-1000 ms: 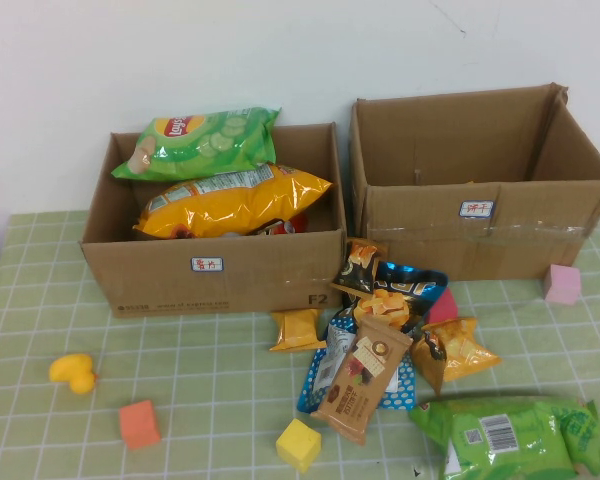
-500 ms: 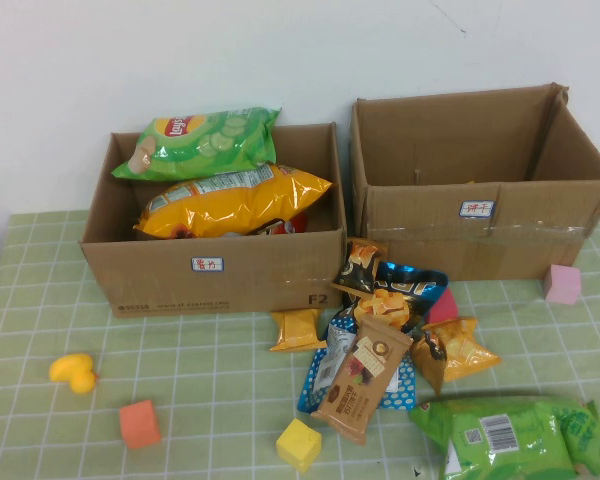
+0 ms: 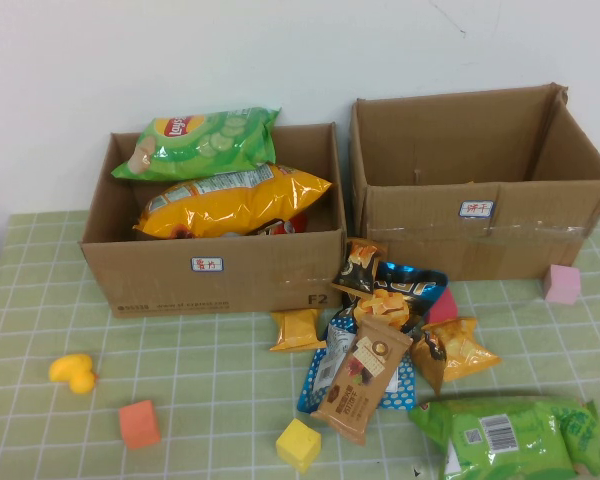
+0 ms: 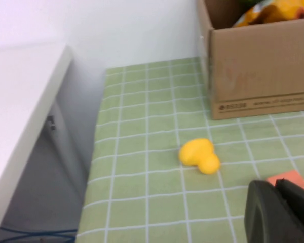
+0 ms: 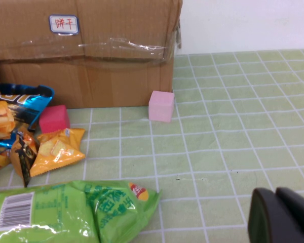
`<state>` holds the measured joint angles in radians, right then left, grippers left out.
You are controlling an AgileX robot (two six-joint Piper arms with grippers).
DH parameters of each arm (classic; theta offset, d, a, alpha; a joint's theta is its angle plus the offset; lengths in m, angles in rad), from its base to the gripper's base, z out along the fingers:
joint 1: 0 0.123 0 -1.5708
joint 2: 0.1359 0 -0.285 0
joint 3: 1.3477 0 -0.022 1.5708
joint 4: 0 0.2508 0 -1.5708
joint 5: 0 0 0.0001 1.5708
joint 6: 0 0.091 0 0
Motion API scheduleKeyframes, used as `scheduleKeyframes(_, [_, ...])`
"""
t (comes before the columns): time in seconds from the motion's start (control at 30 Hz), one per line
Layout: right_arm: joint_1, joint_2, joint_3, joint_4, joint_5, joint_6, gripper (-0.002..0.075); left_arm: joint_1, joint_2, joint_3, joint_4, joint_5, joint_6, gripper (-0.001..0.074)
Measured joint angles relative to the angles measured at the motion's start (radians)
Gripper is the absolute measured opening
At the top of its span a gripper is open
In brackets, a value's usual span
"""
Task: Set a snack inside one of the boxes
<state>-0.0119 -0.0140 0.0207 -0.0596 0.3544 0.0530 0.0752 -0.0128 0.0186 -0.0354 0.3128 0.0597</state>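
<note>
Snack packets (image 3: 385,345) piled on green checked worktop (image 3: 200,380) before two brown cardboard boxes (image 3: 215,225). Left gripper (image 4: 281,212) near yellow duck toy (image 4: 198,155), right gripper (image 5: 283,215) near green chip bag (image 5: 71,210); fingers clenched, both empty.

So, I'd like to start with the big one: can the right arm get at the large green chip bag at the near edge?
Probably yes. The green chip bag lies flat on the table, nothing on top, and the right gripper sits close beside it over bare cloth. The left gripper is far off near the yellow duck.
</note>
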Motion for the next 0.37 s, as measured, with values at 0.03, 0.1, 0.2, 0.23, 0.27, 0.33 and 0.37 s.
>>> scheduleKeyframes(0.03, [0.000, 0.000, 0.000, 0.000, 0.000, 0.000, -0.0002, -0.008, 0.000, 0.000, -0.001, 0.002, 0.000, -0.0001])
scheduleKeyframes(0.1, [0.000, 0.000, 0.000, 0.000, 0.000, 0.000, -0.0002, -0.024, 0.000, 0.000, -0.002, 0.004, 0.000, -0.0001])
scheduleKeyframes(0.2, [0.000, 0.000, 0.000, 0.000, 0.000, 0.000, -0.0002, -0.034, 0.000, 0.000, -0.002, 0.004, 0.002, -0.0002])
scheduleKeyframes(0.23, [0.000, 0.000, 0.000, 0.000, 0.000, 0.000, -0.0002, -0.036, 0.000, 0.000, -0.002, 0.004, 0.002, -0.0002])
scheduleKeyframes(0.27, [0.000, 0.000, 0.000, 0.000, 0.000, 0.000, -0.0002, -0.036, 0.000, 0.000, -0.002, 0.004, 0.002, -0.0002])
scheduleKeyframes(0.33, [0.000, 0.000, 0.000, 0.000, 0.000, 0.000, -0.0002, -0.036, 0.000, 0.000, -0.002, 0.004, 0.002, -0.0001])
scheduleKeyframes(0.37, [0.000, 0.000, 0.000, 0.000, 0.000, 0.000, -0.0002, -0.036, 0.000, 0.000, -0.002, 0.004, 0.002, -0.0002])
